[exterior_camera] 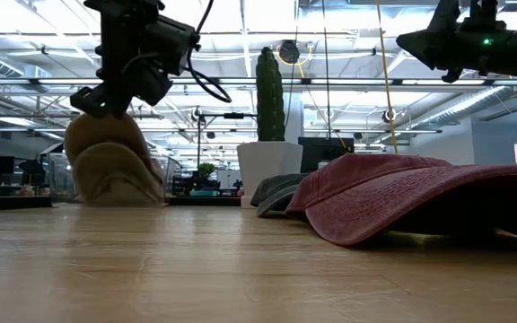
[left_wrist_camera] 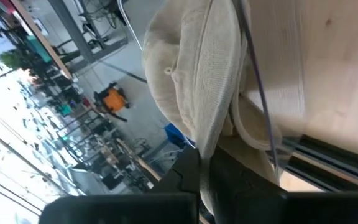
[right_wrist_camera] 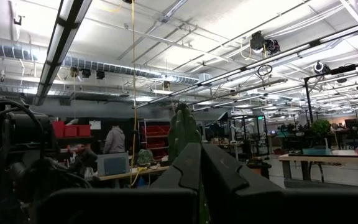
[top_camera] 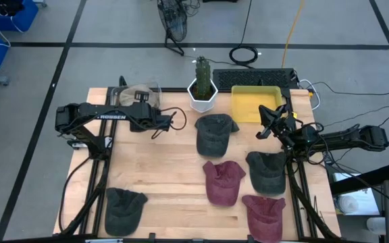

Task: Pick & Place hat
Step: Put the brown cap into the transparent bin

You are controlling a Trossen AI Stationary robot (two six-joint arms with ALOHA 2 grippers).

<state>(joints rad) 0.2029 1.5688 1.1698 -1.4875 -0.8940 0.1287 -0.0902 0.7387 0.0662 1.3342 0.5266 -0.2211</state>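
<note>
Left gripper pinched shut on beige cap at the table's back left corner, apparently inside a clear bin. Right gripper closed, empty, raised beside yellow tray.

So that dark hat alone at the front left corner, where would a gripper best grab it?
Probably the crown of the dark hat, pinched from straight above. It lies flat on the table with its soft top facing up and bare wood around it, so a fold of fabric is easiest to catch there.
</note>
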